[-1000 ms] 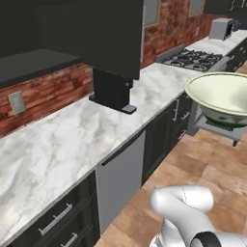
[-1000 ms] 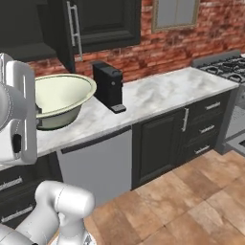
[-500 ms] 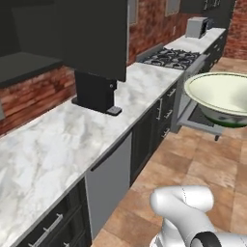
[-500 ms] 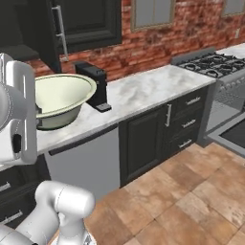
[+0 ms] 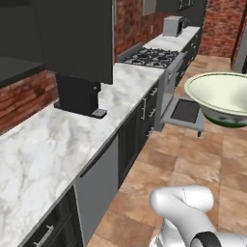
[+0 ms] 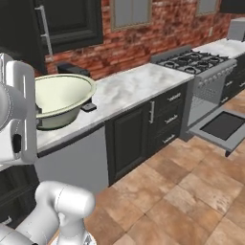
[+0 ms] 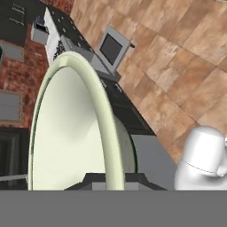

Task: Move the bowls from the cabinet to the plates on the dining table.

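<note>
the cream bowl (image 5: 219,96) sits upright in the air above the brown floor (image 5: 193,159). the gripper (image 7: 108,179) is clamped on its rim, beside the marble counter (image 6: 129,88).

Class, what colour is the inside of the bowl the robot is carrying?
The bowl is pale cream-white inside, with a green band low on its outside. The left base view shows it best.

base swung along the marble counter (image 5: 43,149), stove (image 6: 191,61) nearer, open oven door (image 5: 185,113) more fully visible
</note>
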Robot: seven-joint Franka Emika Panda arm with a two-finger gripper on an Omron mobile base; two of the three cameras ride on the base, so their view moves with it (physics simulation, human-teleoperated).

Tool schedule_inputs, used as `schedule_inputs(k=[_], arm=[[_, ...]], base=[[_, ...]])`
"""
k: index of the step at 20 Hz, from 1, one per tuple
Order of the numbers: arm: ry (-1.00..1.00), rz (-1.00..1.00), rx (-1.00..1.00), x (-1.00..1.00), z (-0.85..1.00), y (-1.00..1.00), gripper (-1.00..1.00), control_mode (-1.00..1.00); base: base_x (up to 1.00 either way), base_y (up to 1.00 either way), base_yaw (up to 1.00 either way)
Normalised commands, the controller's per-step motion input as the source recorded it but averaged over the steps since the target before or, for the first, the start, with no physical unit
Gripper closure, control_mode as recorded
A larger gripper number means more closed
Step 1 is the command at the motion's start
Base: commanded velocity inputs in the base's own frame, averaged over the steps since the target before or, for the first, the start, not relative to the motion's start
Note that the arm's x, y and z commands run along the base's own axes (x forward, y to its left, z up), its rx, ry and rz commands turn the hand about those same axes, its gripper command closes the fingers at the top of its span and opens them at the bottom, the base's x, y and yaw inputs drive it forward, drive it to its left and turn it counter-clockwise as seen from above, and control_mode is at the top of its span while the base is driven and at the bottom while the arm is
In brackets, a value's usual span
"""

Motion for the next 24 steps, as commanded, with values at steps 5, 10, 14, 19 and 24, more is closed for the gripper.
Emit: schedule_inputs(k=[5, 10, 14, 19, 24], arm=[[0.0, 0.0, 0.0, 0.0, 0.0, 0.0, 1.0, 1.0], [0.0, 0.0, 0.0, 0.0, 0.0, 0.0, 1.0, 1.0], [0.0, 0.0, 0.0, 0.0, 0.0, 0.0, 1.0, 1.0], [0.0, 0.0, 0.0, 0.0, 0.0, 0.0, 1.0, 1.0], [0.0, 0.0, 0.0, 0.0, 0.0, 0.0, 1.0, 1.0]], base=[[0.0, 0.0, -0.25], [0.0, 0.0, -0.25], [0.0, 0.0, -0.25], [0.0, 0.0, -0.25], [0.0, 0.0, -0.25]])
